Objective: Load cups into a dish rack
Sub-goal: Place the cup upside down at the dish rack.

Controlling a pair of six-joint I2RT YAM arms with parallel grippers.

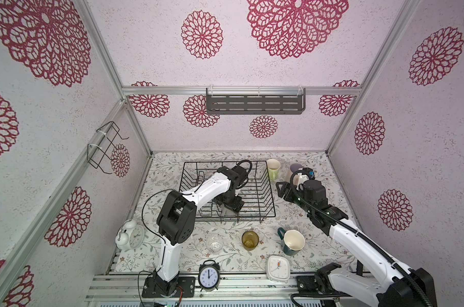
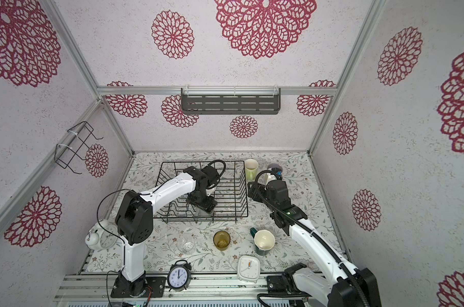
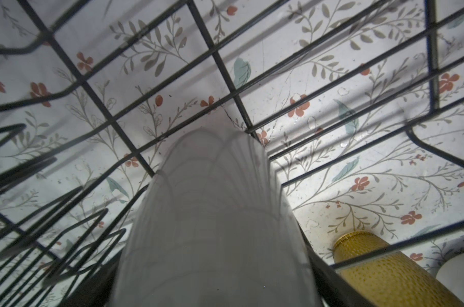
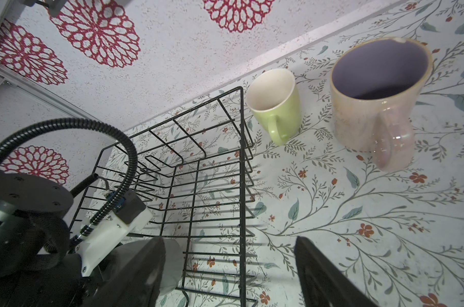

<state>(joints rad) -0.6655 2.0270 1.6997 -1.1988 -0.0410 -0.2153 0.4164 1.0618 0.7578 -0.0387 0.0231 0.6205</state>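
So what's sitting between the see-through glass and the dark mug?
The amber glass stands between the clear glass and the teal mug, touching neither. Both top views show it.

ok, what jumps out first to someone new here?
The big red flower prints on the walls. Then the left arm, which reaches down into the black dish rack, a grey cup right under its wrist. In front of the rack stand an amber glass and a teal mug.

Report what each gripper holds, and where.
Right gripper: open, empty. Left gripper surrounds the grey cup in the dish rack, at its body; grip cannot be told.
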